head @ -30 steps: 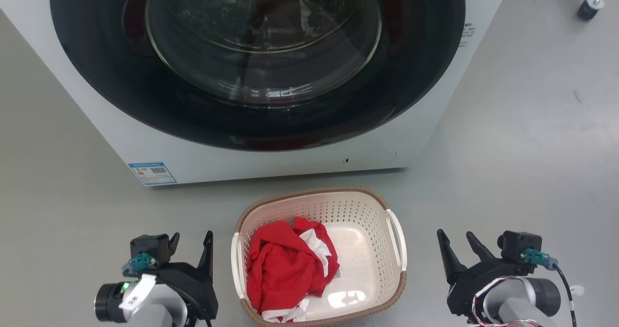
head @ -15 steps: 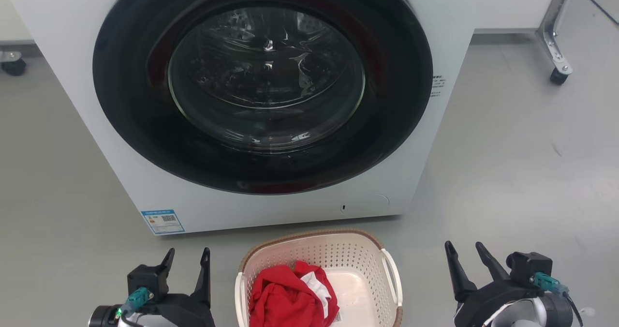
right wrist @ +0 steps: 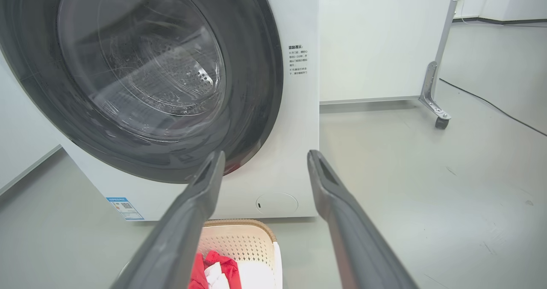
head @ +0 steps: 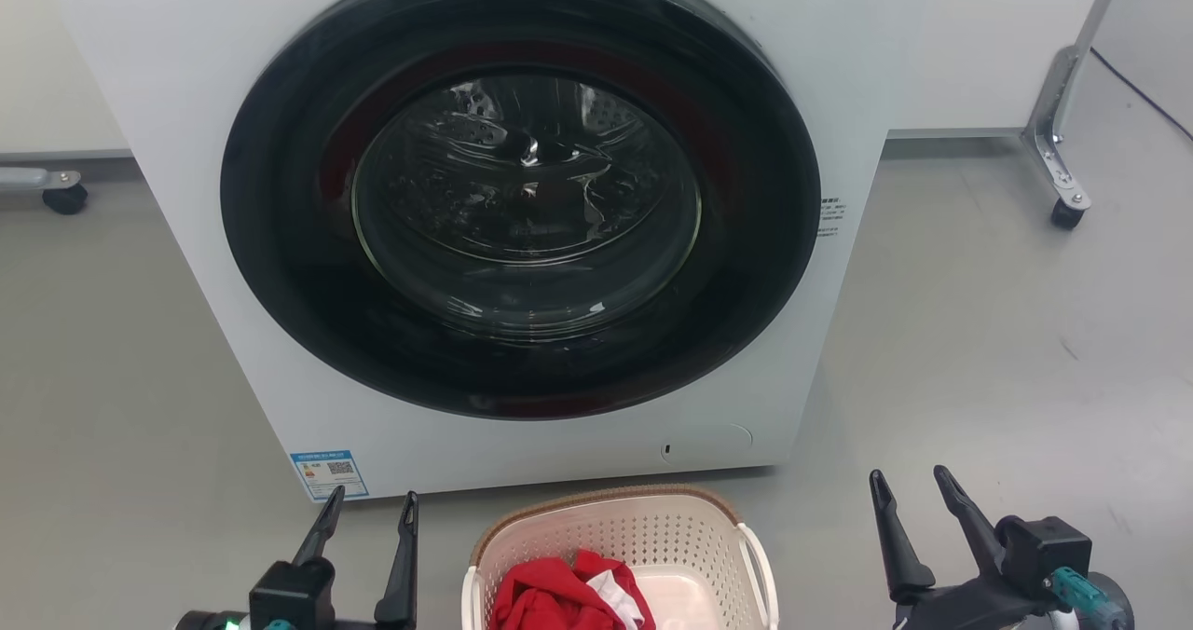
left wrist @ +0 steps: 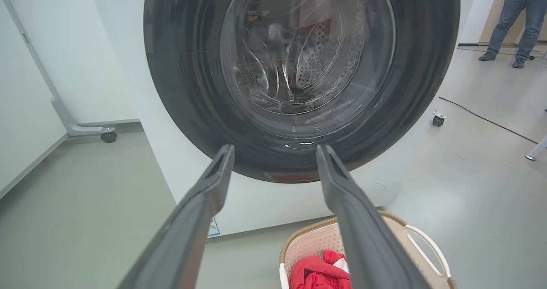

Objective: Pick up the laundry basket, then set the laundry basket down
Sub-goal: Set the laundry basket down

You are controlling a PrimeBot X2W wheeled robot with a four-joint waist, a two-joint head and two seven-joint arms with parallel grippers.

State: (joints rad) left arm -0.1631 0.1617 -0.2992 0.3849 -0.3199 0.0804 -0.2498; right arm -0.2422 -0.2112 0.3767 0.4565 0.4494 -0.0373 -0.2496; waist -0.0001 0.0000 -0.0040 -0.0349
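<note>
Laundry basket [head: 643, 529] between left end effector [head: 373, 495] and right end effector [head: 909, 473] (both spread).

The laundry basket [head: 643, 537] sits upright on the floor [head: 979, 360], just in front of the washer [head: 270, 369]. There looks to be a small gap between them. It has cream-white perforated walls, a brown woven-look rim and a white side handle [head: 764, 565]. A crumpled red and white cloth [head: 550, 600] lies inside toward its left. The near half is cut off, so I can't really tell how full it is.
</note>
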